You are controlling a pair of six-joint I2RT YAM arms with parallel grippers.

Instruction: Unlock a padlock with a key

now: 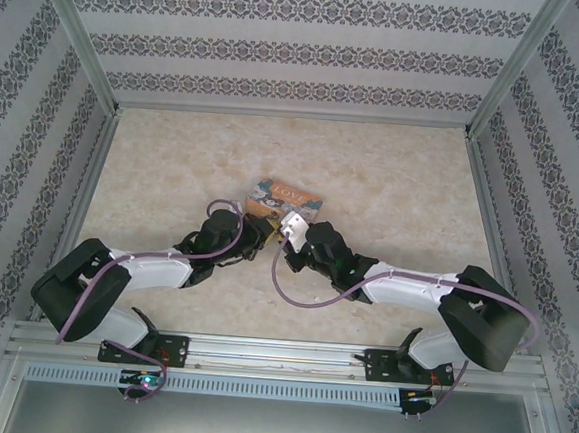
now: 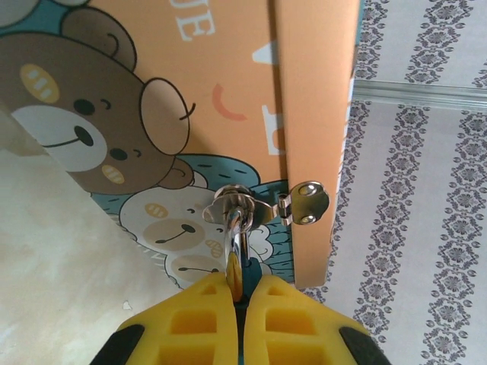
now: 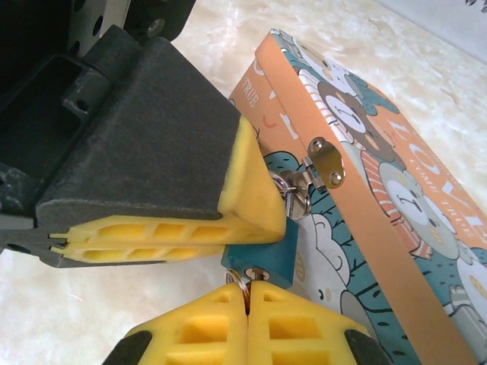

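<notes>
The teal padlock [image 3: 268, 255] hangs by its thin silvery shackle [image 2: 236, 228] from the metal hasp [image 3: 327, 163] on the front of the orange-and-teal "LOVE" box [image 1: 286, 198]. My left gripper [image 2: 242, 285] is shut on the padlock's body [image 2: 252, 275]; its fingers [image 3: 251, 190] come in from the left in the right wrist view. My right gripper [image 3: 247, 293] is shut on the key, whose silvery shaft [image 3: 257, 274] sits in the keyhole on the padlock's underside. A small key ring [image 3: 237, 280] pokes out beside the pads. Both grippers meet in front of the box, left [image 1: 260, 236] and right [image 1: 286, 238].
The box lies flat mid-table on the pale marbled surface [image 1: 392, 185]. Patterned walls [image 1: 302, 52] enclose the back and sides. Purple cables [image 1: 303, 296] loop along both arms. Bare tabletop stretches to the far left and right of the box.
</notes>
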